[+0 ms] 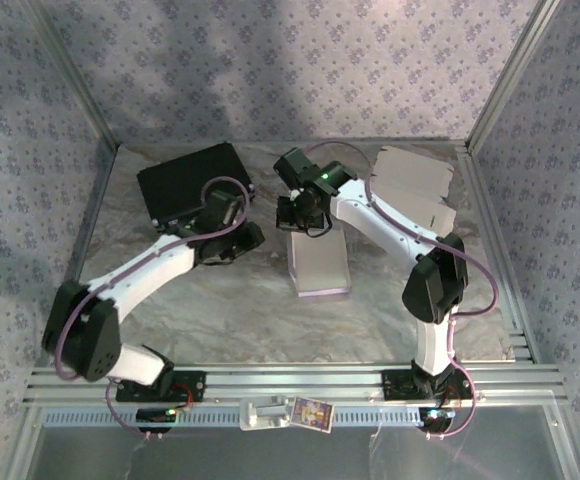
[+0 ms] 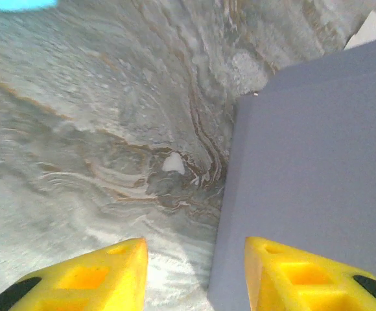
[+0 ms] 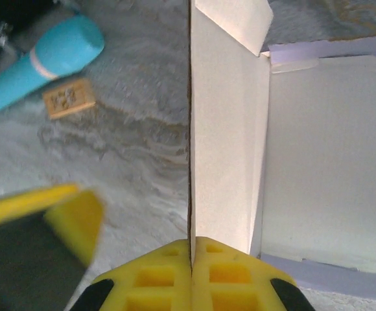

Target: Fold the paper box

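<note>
Box (image 1: 320, 262), pale lavender, sits mid-tabletop (image 1: 220, 310) in the top view, its long side running away from the arm bases. The right gripper (image 1: 308, 226) hangs over its far end, and the left gripper (image 1: 253, 240) is just beside its far left corner. A black case (image 1: 192, 180) lies at the back left and a flat cardboard sheet (image 1: 415, 185) at the back right.

In the left wrist view, the yellow jaws stand apart. One is over bare marbled tabletop and the other is in front of the box's grey-lavender outer wall. Whether that one touches the wall cannot be told.

In the right wrist view, the jaws are pressed together on the thin top edge of an upright side wall, with the white inside of the box to the right. A blue cylinder (image 3: 42, 61) and a small tan tile (image 3: 70, 98) lie on the tabletop to the left. The blurred yellow and black shape at the lower left is probably the left gripper.
</note>
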`<state>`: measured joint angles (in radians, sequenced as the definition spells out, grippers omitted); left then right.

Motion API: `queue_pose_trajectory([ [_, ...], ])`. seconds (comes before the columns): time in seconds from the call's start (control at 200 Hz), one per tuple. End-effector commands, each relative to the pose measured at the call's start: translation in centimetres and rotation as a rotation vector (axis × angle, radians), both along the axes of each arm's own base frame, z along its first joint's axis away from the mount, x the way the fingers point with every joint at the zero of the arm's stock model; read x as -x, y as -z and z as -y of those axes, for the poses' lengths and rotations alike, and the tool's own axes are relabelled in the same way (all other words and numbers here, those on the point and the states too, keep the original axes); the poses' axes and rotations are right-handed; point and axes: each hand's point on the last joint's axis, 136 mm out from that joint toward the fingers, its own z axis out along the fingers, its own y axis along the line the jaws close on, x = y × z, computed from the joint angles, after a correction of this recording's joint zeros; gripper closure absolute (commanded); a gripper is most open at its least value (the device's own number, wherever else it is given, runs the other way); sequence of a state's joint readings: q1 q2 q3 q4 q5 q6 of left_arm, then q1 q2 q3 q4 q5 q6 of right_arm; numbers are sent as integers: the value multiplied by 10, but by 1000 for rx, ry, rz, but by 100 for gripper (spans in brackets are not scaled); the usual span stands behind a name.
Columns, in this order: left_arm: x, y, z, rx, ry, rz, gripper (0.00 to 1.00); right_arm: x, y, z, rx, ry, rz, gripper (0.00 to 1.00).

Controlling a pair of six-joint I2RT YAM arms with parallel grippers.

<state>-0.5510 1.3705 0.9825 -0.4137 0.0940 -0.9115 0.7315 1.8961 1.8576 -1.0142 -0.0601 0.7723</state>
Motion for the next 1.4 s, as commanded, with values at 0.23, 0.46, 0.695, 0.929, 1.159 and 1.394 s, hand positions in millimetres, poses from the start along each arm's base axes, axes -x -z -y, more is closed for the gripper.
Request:
queue_pose_trajectory([
  [0.23,66,-10,-60,-137,54,-31,57,-16,-33,50,-81,884,6,100],
  [0.46,83,-17,-66,-140,100,-17,57,-8,-22,55,-200,1313,-93,100],
  [0.695,83,-12,-63,-159,157,-18,56,-16,-6,52,-228,1419,-206,100],
  [0.929,69,-12,-58,-192,225,63,54,-22,1,50,-214,1333,-181,89],
  [1.159,46,-16,-40,-203,336,205,52,-13,-9,65,-178,1226,-127,77],
  [1.394,26,-11,-20,-249,488,390,49,-28,-34,87,-149,979,-4,60],
])
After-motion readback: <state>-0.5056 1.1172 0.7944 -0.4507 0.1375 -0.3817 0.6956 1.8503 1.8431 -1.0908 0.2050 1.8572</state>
